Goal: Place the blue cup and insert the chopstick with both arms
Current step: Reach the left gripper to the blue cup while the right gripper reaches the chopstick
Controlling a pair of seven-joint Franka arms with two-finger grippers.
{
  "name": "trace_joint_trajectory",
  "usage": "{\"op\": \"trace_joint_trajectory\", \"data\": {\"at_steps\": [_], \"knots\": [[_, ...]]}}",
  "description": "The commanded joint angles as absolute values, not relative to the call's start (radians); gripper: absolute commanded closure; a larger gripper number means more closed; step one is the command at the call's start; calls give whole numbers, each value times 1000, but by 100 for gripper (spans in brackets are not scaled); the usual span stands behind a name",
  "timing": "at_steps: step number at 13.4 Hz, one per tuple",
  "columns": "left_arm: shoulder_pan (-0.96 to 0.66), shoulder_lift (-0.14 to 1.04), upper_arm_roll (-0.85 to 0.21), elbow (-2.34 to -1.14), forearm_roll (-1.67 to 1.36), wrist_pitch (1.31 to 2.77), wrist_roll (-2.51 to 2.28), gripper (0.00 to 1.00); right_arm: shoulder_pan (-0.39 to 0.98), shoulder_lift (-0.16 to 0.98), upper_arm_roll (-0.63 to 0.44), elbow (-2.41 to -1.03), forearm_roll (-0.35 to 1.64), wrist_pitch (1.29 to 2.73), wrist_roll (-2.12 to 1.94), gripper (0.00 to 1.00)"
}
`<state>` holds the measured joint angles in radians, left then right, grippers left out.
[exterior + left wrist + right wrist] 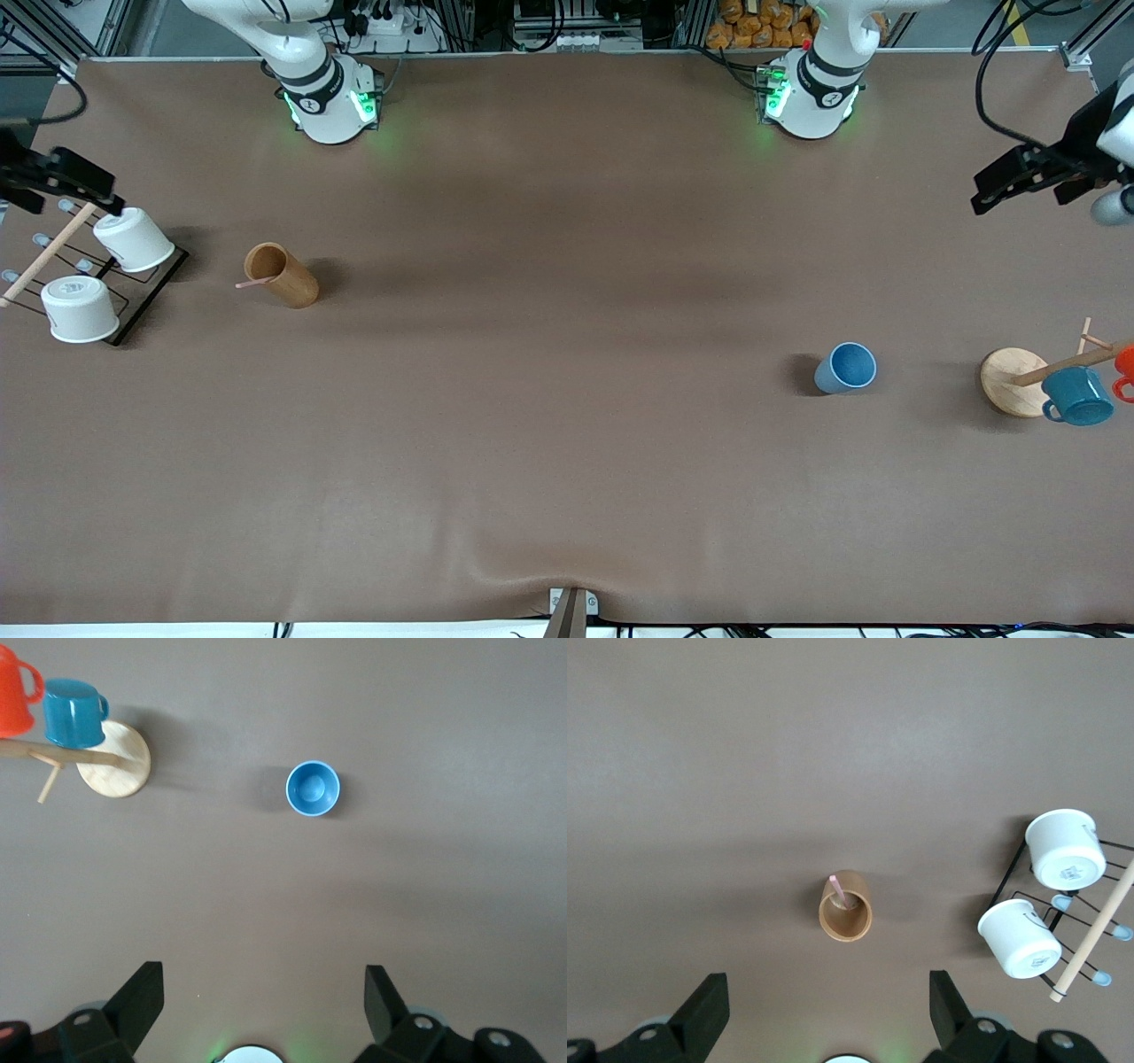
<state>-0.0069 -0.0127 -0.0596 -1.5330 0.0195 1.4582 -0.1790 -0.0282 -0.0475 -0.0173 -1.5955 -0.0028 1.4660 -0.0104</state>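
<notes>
Grippers are both raised at the two ends of the brown table (567, 461), and neither one holds anything. At the right arm's end, the right gripper (62, 182) hangs over a black wire rack (151, 297) that carries two white cups (133, 239) upside down and a light wooden rod (44, 257); in the right wrist view its fingers (700, 1014) stand wide apart. Near the rack, toward the middle of the table, stands a tan cup (282, 275), and the chopstick (254, 283) is inside it, with its pink end showing above the rim. The same cup and stick appear in the right wrist view, where the chopstick (838, 891) leans against the inner wall. Much closer to the left arm's end, and nearer to the front camera than the tan cup, the blue cup (846, 368) stands upright and alone on the bare table, well apart from both grippers. Beside it, at the table's edge, a round wooden base (1010, 381) holds a mug tree with a teal mug (1076, 396) and an orange mug (1125, 368) hanging on its rods. The left gripper (1019, 182) is over the table's edge at this end, and its fingers (137, 1001) are also spread wide.
</notes>
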Motion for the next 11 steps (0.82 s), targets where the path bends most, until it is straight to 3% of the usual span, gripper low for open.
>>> {"op": "trace_joint_trajectory", "data": {"at_steps": [1,5,8,11], "knots": [[0,32,-58,-1598,15,1541,-170,0,-25,-41,-11,-1734,-6,1509,-2,0],[20,46,-58,-1808,15,1819,-170,0,-32,108,-11,-1809,0,1503,12,0],[46,129,-60,-1856,15,1945,-169,0,-48,251,-14,-1809,54,1506,11,6],[46,207,-60,-1875,14,2049,-137,0,-46,296,-14,-1802,63,1549,11,14]]}}
